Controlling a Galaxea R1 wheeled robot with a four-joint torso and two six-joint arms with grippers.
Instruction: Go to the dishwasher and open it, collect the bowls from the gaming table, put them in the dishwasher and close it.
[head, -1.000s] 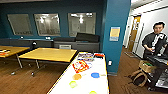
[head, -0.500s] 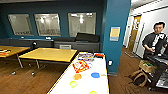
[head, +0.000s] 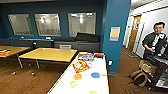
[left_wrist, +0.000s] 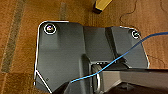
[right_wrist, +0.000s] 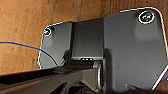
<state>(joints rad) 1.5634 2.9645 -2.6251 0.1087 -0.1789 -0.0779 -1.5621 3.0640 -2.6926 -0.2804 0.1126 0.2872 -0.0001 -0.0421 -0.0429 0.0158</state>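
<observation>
Gripper state cannot be told for either arm: both wrist views show the robot's dark plate above a brown wooden floor. Head view: the gaming table, a white tabletop with yellow edge band, occupies the lower centre, its long axis running from the bottom edge up and away toward the teal pillar. On it lie an orange bowl, a blue bowl, a lime bowl and a red packet. A person stands at right.
</observation>
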